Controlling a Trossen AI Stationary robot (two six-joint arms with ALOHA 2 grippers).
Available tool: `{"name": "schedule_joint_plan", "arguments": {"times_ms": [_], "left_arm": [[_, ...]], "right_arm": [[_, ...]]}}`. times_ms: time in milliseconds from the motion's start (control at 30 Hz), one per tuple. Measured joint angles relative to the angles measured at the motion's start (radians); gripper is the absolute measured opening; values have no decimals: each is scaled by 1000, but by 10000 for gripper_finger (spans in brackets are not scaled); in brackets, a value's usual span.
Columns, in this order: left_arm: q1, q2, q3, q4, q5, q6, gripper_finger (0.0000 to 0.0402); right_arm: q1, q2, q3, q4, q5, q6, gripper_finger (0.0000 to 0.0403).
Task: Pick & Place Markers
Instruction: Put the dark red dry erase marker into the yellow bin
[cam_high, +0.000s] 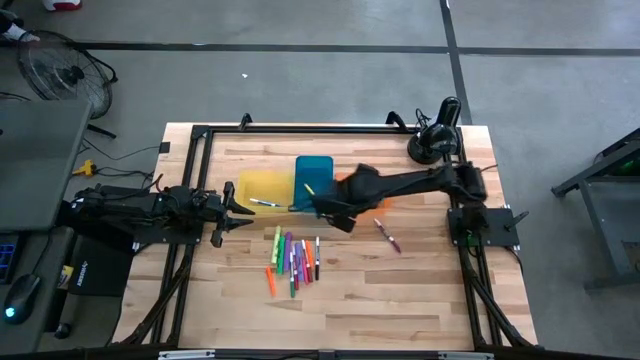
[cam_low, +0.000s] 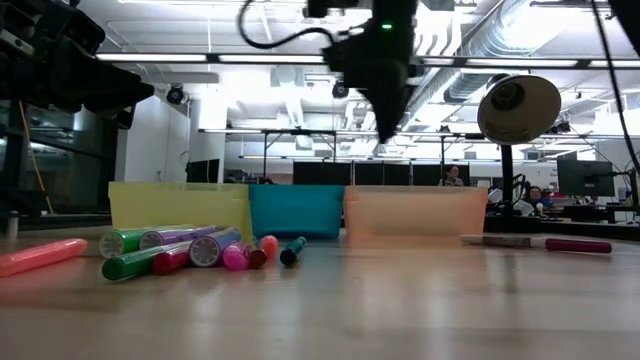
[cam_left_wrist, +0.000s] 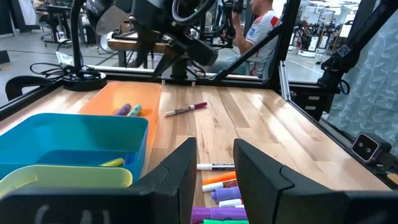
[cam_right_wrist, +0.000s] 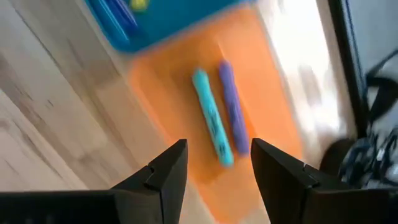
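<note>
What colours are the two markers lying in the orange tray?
One teal marker, one purple marker, in the orange tray; right wrist view shows them best.

Trays: yellow (cam_high: 262, 186), blue (cam_high: 313, 172), orange (cam_low: 414, 213).
Markers in orange tray: teal (cam_right_wrist: 212, 118), purple (cam_right_wrist: 234, 115).
Heap of markers (cam_high: 293, 258): orange, green, pink, purple, blue, red.
Stray marker (cam_high: 387, 236): white, magenta cap.
Table (cam_high: 400, 300): pale wood planks.
Arms: black.

Two dark jointed arms; black cabling, seemingly; broad matte fingers (cam_left_wrist: 177, 180).

Robotics lab; exposed ceiling ducts (cam_low: 530, 40)
</note>
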Motion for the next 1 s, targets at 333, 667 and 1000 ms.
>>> {"name": "schedule_joint_plan", "arguments": {"times_ms": [333,667,1000], "left_arm": [[0,0,0,0,0,0,104],[0,0,0,0,0,0,104],[0,0,0,0,0,0,104]], "right_arm": [[84,-228,-339,40,-133,292,164],[122,-413,-585,80,-171,471,184],[48,-474,-790,292,-374,246,238]]}}
